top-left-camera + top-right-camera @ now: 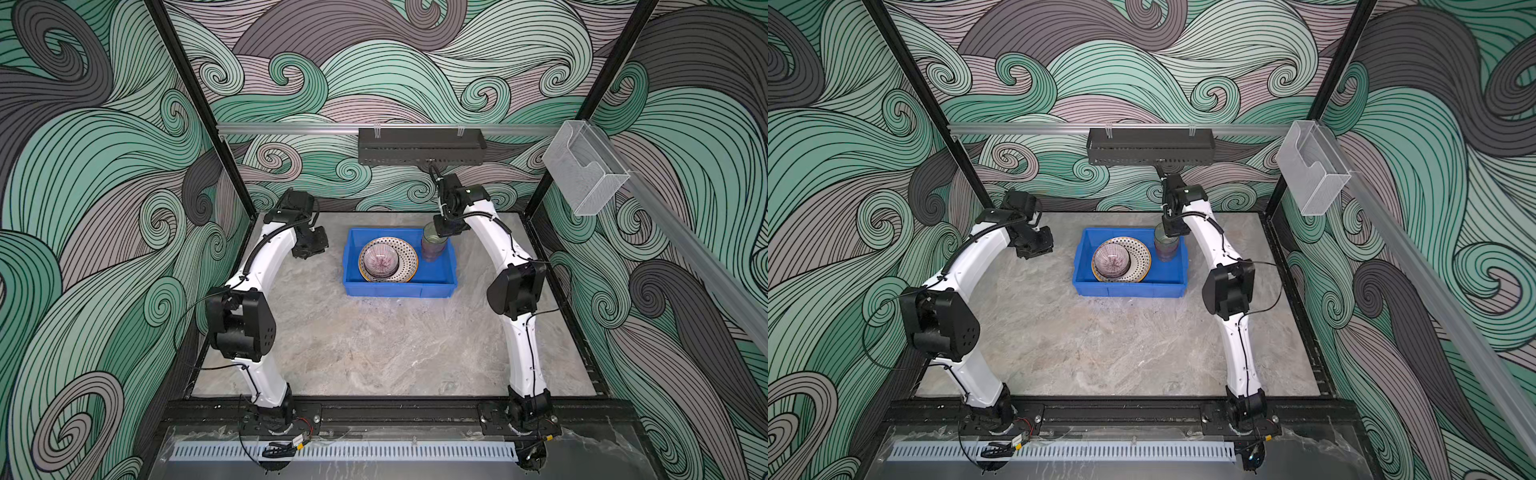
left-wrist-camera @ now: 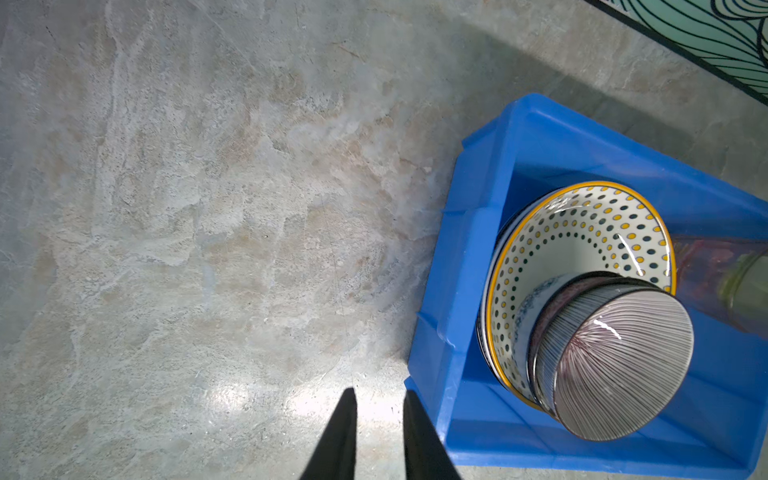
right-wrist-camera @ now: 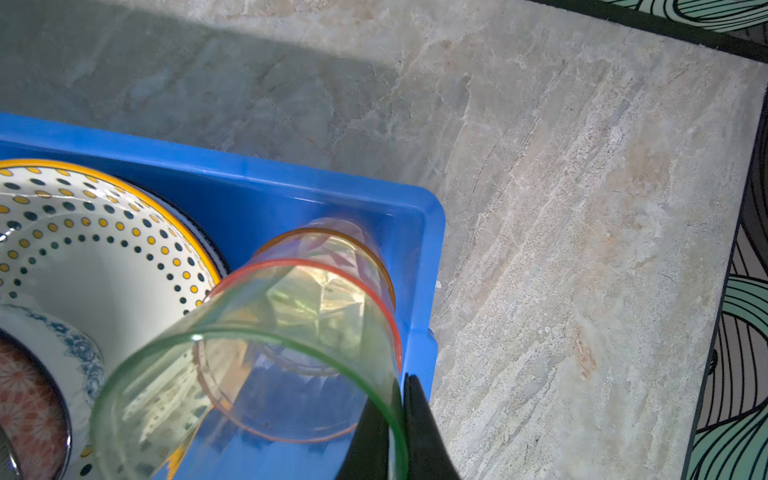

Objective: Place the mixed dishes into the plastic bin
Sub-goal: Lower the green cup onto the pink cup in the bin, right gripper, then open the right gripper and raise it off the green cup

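Plates (image 1: 409, 254) are stacked left inside the bin (image 1: 399, 289), a bowl (image 1: 380, 261) on them; cups (image 1: 434, 248) are nested upper right.

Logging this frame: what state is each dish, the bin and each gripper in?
Bright blue rectangular plastic bin: upright on table, loaded.
Round dotted yellow-rimmed plate: lying atop lower plates inside bin.
Small blue-floral bowl: upright on that plate, purple-striped bowl nested topmost.
Translucent green cup: upright, nested in pink cup and orange cup.
Right gripper: jaws shut on green cup's rim.
Left gripper: jaws apart, empty.
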`<state>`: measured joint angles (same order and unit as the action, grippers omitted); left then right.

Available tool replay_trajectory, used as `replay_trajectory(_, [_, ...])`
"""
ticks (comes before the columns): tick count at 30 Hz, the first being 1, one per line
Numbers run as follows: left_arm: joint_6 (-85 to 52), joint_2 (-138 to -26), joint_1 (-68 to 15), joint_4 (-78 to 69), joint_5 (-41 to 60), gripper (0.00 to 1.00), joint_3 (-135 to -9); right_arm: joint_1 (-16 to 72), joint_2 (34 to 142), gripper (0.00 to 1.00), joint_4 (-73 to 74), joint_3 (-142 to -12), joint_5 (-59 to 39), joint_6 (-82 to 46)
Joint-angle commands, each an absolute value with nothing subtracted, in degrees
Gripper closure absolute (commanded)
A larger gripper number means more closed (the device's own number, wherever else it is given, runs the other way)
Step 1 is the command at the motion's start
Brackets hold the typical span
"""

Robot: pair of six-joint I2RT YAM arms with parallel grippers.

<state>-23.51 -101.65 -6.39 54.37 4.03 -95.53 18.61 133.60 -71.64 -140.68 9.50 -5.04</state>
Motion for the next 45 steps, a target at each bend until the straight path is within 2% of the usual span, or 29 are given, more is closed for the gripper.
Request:
replay_trajectory(1, [-23.2, -102.6, -5.7, 56.4, 5.3, 0.76, -98.1, 18.0, 134.6, 0.87, -74.8, -141.6, 8.3, -4.6])
replay_trajectory(3, [-23.1, -102.5, -5.6, 56.6, 5.4, 0.76, -98.1, 17.9, 134.4, 0.84, -74.8, -141.6, 7.7, -4.7])
replay_trajectory(22, [-23.5, -102.3, -5.4, 57.2, 6.4, 0.76, -98.3, 17.7, 134.5, 0.81, -75.5, -144.7, 4.2, -5.6])
replay_trajectory(24, [-23.6, -102.3, -5.4, 57.2, 6.4, 0.76, -98.3, 17.6, 134.2, 0.78, -75.4, -144.8, 4.5, -5.7])
replay_trajectory(26, [-23.6, -102.2, -5.4, 57.2, 6.5, 0.76, -98.3, 17.7, 133.8, 0.7, -75.5, -144.8, 4.5, -5.8])
replay_trajectory(27, [-23.8, -102.1, -5.4, 57.2, 6.5, 0.76, -98.3, 17.7, 133.6, 0.69, -75.6, -144.8, 4.5, -5.8])
replay_trajectory(38, [-23.8, -101.0, -5.3, 57.1, 6.5, 0.76, -98.0, 17.7, 129.6, 0.69, -75.6, -144.4, 1.5, -6.2])
replay_trajectory(45, [-23.9, -99.3, -5.3, 56.6, 6.2, 0.76, -97.2, 17.9, 124.3, 0.64, -75.4, -142.1, 0.4, -5.5])
